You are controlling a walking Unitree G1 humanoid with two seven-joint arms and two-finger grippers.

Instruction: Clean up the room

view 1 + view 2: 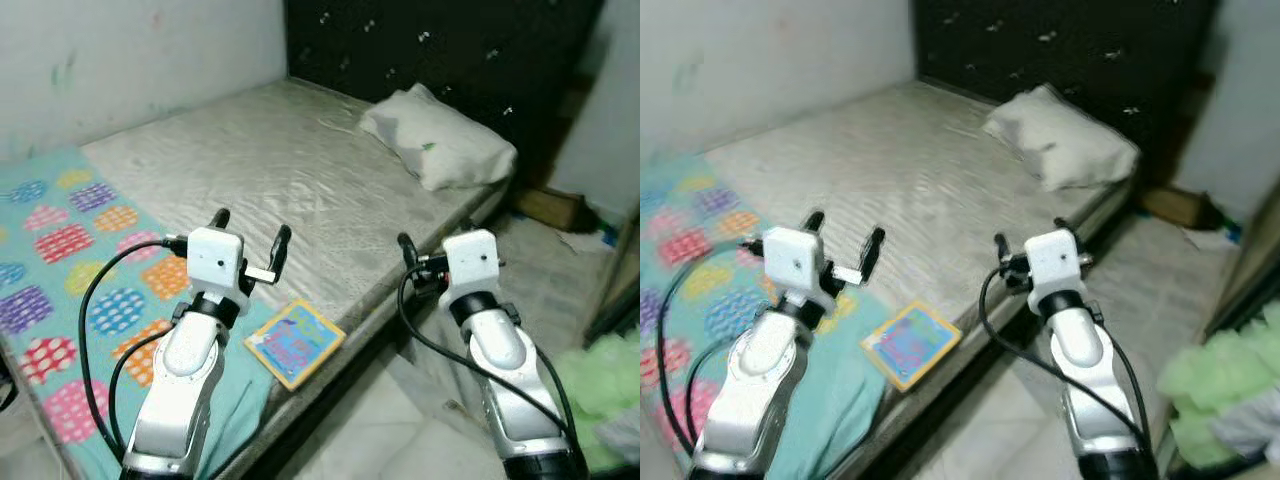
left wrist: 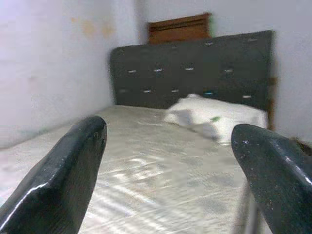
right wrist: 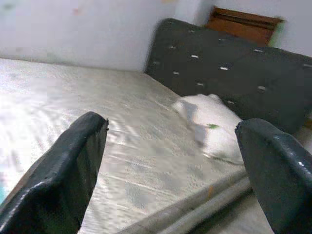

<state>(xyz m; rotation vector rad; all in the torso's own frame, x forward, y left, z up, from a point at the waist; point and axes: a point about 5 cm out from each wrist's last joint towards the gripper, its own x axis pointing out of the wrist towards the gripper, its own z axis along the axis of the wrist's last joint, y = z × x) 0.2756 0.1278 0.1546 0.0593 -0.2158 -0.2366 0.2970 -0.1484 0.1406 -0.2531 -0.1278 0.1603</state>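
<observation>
Mostly bare mattress (image 1: 270, 170), pillow (image 1: 440, 140) by headboard (image 1: 440, 45)

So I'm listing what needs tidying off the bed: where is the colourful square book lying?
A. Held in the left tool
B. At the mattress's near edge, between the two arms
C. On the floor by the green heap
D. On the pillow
B: the book lies flat at the mattress edge beside the patterned sheet, untouched by either tool.

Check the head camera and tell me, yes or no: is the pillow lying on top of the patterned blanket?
No. The white pillow lies on the bare mattress near the dark headboard, well away from the dotted blanket.
</observation>
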